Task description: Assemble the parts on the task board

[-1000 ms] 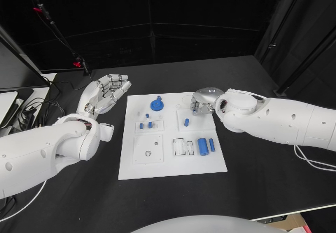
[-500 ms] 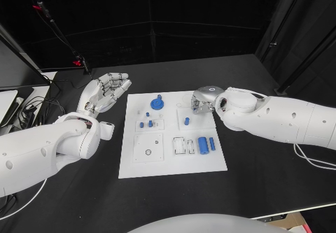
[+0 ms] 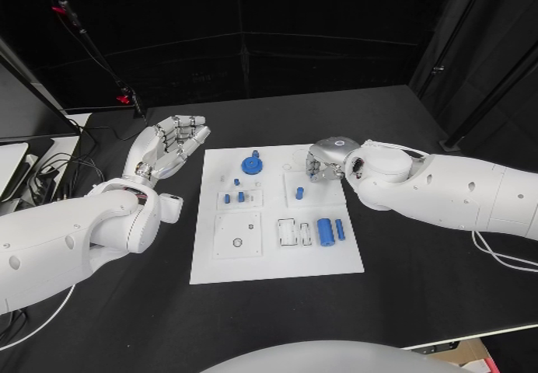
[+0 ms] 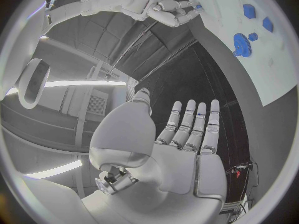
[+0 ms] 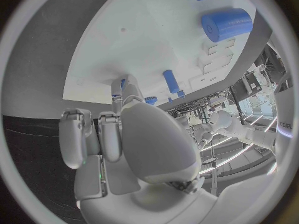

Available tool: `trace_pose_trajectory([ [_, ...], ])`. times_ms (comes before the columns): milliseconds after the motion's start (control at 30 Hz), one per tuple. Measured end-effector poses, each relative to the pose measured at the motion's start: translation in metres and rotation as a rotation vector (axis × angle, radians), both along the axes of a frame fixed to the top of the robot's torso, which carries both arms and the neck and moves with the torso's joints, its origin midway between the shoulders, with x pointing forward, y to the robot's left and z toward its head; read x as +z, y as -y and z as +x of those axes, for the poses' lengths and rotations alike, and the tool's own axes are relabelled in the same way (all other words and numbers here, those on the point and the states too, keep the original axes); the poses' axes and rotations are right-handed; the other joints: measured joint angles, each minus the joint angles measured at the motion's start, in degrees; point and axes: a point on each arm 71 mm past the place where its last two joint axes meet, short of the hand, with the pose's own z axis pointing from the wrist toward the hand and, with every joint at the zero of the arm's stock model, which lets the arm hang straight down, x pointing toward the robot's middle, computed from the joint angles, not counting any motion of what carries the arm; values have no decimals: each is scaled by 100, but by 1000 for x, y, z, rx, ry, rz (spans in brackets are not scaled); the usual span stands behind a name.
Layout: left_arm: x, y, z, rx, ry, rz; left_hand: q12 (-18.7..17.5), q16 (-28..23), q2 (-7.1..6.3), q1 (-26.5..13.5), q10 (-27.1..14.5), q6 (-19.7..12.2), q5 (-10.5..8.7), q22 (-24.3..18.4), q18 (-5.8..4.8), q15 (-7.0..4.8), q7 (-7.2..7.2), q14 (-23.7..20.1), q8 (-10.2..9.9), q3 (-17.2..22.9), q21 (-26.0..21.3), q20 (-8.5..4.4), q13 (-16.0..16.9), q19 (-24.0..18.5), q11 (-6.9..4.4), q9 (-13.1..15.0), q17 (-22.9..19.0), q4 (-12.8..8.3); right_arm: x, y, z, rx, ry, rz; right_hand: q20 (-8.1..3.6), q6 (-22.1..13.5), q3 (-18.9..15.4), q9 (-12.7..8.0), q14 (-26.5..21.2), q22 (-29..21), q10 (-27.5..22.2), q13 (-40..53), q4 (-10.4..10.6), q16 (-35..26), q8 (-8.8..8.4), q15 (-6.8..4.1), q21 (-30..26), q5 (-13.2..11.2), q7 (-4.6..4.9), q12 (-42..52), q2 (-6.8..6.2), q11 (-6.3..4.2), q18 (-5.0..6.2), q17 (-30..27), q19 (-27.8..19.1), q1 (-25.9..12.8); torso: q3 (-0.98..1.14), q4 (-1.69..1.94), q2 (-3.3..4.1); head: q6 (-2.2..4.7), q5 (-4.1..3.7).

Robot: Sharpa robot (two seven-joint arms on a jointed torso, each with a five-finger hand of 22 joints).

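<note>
White and flat, the left robot hand (image 3: 168,148) is raised over the black worktop (image 3: 426,303), to the left of the task board (image 3: 274,268). Its fingers (image 4: 202,129) are stretched out, side by side, and it holds nothing; it is apart from the board.

White, the task board lies in the middle of the worktop. On its far part I see a blue gear (image 3: 251,165) with a small peg standing just beside it. A little nearer there are small blue parts (image 3: 232,199) standing in a square block, and below this block a white square plate with a dark hole (image 3: 238,245). Toward the right side one blue peg (image 3: 299,195) lies alone on a raised block. Nearer to the robot a thick blue cylinder (image 3: 324,231) and a thinner blue rod (image 3: 339,230) lie side by side, just beside two white slots.

At the far right corner of the board is the right robot hand (image 3: 325,162). Its fingers (image 5: 93,134) are curled down toward the board edge — from the wrist view they bend over the white surface, close to the blue peg. Whether it pinches something, I cannot tell, because the palm hides the fingertips.
</note>
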Motion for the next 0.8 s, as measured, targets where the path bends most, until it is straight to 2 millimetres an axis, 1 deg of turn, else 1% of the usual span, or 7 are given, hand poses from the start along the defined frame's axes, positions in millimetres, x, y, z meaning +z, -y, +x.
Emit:
trace_pose_trajectory([
  [33,0,0,0,0,0,0,0,0,0,0,0,0,0,0,-1,0,0,0,0,0,0,0,0,0,0,-3,-4,0,0,0,0,1,2,2,0,0,11,0,0,0,20,0,-6,0,0,0,0,0,0,-17,0,-20,0,0,0,0,0,0,0,-1,4],
  [267,0,0,0,0,-1,0,27,23,0,0,0,0,29,-5,0,0,0,0,23,0,0,0,0,0,0,-7,-21,0,0,3,-4,9,26,20,0,11,32,0,0,0,19,0,-1,0,-1,0,0,-1,-10,-48,-1,-20,0,-2,0,-1,0,0,0,4,20],
  [433,0,-1,0,1,-1,0,27,45,0,0,0,0,46,-5,0,0,0,0,38,-15,0,0,-7,0,0,-13,-35,-15,3,5,-5,18,49,38,-5,21,36,0,0,0,19,0,-6,0,-4,0,0,-1,-21,-67,-15,-20,0,-1,-6,13,-1,0,-1,4,20],
  [533,-1,-1,0,1,-1,0,40,45,9,10,0,0,52,-5,0,0,0,0,46,-15,0,0,-7,0,0,-13,-43,-15,4,5,-7,24,62,49,-15,41,65,-1,0,0,19,1,2,0,-5,1,0,-1,-2,-100,-24,-20,0,-1,-15,21,-1,-1,-1,6,17],
  [600,-1,-1,0,1,-1,1,56,45,22,22,0,0,52,-5,-1,0,0,0,46,-15,0,0,-7,0,0,-13,-46,-15,5,6,-8,28,71,56,-15,62,65,-3,0,0,53,1,2,0,-6,1,0,-1,-20,-100,-24,-27,0,2,-15,21,-1,-1,-2,8,16],
  [667,-1,-1,0,1,-1,0,56,45,22,22,0,0,81,-11,0,0,0,0,46,-31,0,0,-13,0,0,-21,-52,1,6,6,-8,32,78,62,-15,62,64,-3,-21,0,61,1,2,0,-7,-20,9,-1,-20,-100,-24,-19,0,3,-15,21,-2,-1,-2,9,14],
  [800,-1,-1,0,2,-2,1,56,45,22,22,0,0,87,-11,0,0,0,0,46,-31,0,0,-13,0,0,-22,-54,1,8,6,-10,39,94,75,-15,62,64,-4,-21,0,60,1,2,0,-21,-20,22,-1,-20,-105,-24,-19,0,3,-15,21,-3,-1,-3,9,11],
])
